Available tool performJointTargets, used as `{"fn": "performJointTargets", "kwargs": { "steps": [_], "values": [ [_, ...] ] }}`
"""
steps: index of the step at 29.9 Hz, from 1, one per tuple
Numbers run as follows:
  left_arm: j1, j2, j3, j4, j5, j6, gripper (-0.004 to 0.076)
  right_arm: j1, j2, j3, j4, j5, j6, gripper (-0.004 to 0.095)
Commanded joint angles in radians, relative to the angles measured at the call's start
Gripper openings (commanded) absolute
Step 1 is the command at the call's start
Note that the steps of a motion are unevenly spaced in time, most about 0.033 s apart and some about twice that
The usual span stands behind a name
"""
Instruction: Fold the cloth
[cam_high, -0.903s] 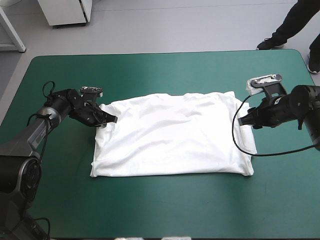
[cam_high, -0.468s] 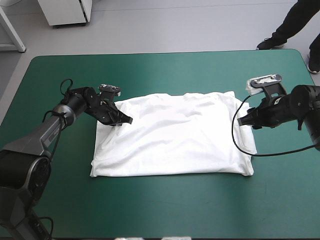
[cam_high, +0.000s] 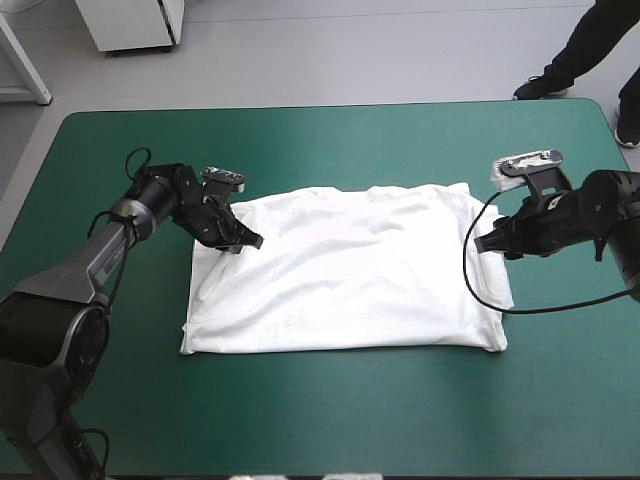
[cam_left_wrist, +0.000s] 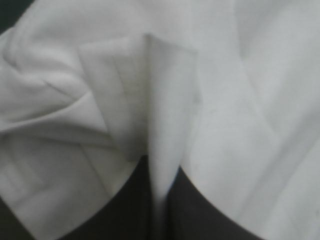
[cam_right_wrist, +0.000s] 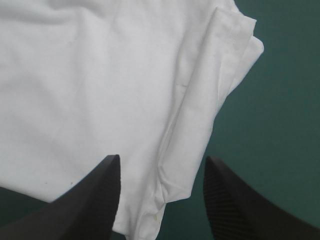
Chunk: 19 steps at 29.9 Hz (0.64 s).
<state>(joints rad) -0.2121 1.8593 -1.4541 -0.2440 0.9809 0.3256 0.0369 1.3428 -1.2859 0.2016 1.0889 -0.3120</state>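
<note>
Now, a white short-sleeved T-shirt (cam_high: 340, 275) lies spread flat near the middle of the teal-green surface (cam_high: 330, 140); it forms a broad rectangle with its long sides running across the surface, and soft wrinkles cross it. The left claw (cam_high: 245, 242) sits low at the T-shirt's far left corner, clamped on the fabric; its wrist view shows a thin ridge of white cloth pinched between the two black fingers (cam_left_wrist: 125, 210), with loose folds bunched just beside them; the grip has just folded that corner a little way inward and looks about to let go. The right claw (cam_high: 484, 243) hovers at the T-shirt's right edge, toward the far corner, fingers spread apart and holding nothing; in its wrist view the doubled hem of that edge lies between and ahead of the fingers, with bare surface beside it; it seems lined up to take that edge so both ends lift together. The side edges are already folded inward; the next move likely calls for a firm hold on the right side, since lifting one corner alone could drag the cloth askew.
</note>
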Motion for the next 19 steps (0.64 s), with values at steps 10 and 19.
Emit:
{"fn": "performJointTargets", "kwargs": {
  "steps": [10, 19],
  "values": [
    [-0.002, -0.163, -0.183, 0.111, 0.182, -0.086, 0.0424, 0.0, -0.024, -0.035, 0.025, -0.051, -0.014, 0.0488],
    [-0.002, -0.371, -0.183, 0.064, 0.161, -0.095, 0.0424, 0.0, 0.086, -0.086, -0.03, -0.106, -0.014, 0.058]
  ]
}}
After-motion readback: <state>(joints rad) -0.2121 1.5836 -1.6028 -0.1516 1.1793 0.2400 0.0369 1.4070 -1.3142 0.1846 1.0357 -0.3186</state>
